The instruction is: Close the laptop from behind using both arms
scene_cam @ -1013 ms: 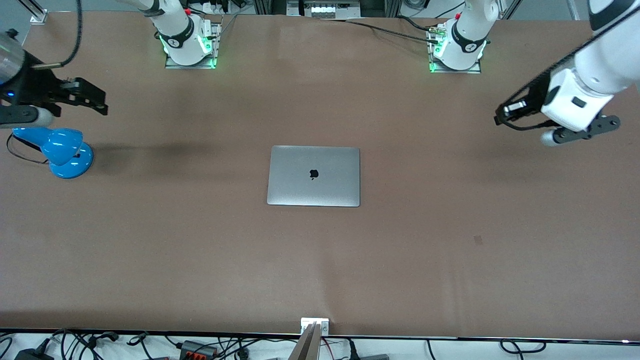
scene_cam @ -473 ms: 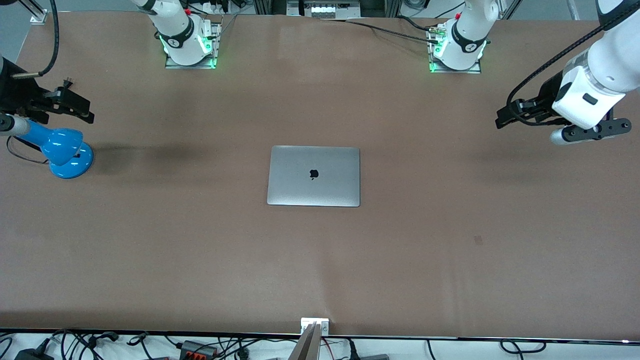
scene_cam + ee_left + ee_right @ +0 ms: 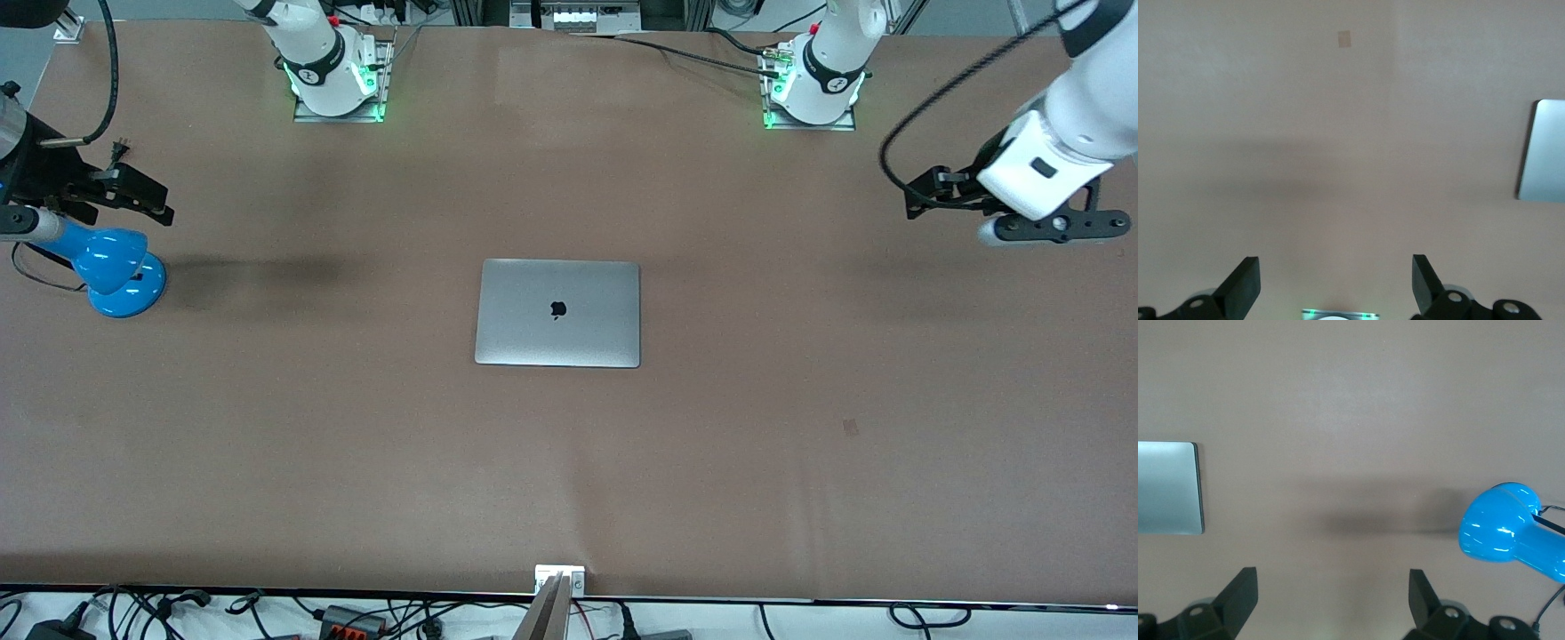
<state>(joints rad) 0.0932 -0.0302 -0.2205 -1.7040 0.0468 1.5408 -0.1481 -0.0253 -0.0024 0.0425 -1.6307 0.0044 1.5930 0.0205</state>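
Grey laptop (image 3: 557,313), shut, long axis base-to-base.

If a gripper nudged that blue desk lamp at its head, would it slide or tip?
The blue desk lamp looks top-heavy: a bulbous head leaning off a round base, so a push up high would probably tip it. Its glossy shell seems slippery. The cord could drag it back.

A robotics laboratory is showing here — two white arm bases (image 3: 336,76) are sitting bolted to plates on a broad brown surface (image 3: 800,462), status lights glowing green, while cables and power adapters (image 3: 347,618) are lying along its edge — aluminium framing (image 3: 578,13) is standing at the top.
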